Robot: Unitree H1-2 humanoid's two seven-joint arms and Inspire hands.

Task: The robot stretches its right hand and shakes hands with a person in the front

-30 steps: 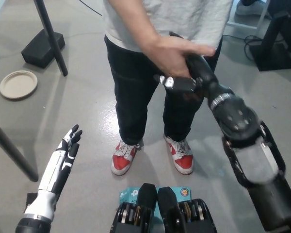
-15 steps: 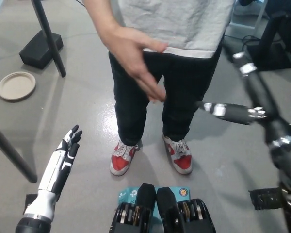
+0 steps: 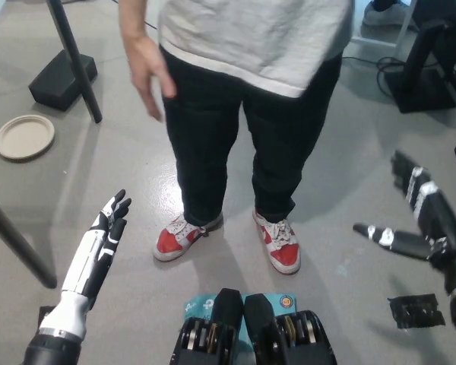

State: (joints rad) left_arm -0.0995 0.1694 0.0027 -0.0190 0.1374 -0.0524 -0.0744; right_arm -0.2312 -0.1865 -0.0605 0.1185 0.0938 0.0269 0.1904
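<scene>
distance is what i watch from this seat; my black right hand (image 3: pixel 418 217) sits low at the right edge of the head view, fingers spread and holding nothing, while the person's hand (image 3: pixel 147 72) hangs near the upper left, beside the hip of the dark trousers (image 3: pixel 243 137); the two are well apart, with the person's whole body between them; the person's hand points downward, fingers loose and slightly curled, its long axis running roughly up and down the picture, so it is not presented for a clasp; from my right hand it lies up and across to the robot's left; my white left hand (image 3: pixel 106 228) rests at the lower left, fingers straight and apart, gripping nothing; it is nearer the person's hand than the right is, though the task calls for the right; the person stands close in front, red and white shoes (image 3: pixel 228 237) planted on the grey floor (image 3: pixel 349 175); i judge no handshake is in contact now, and any fresh clasp would need my right hand to travel up and leftward.
</scene>
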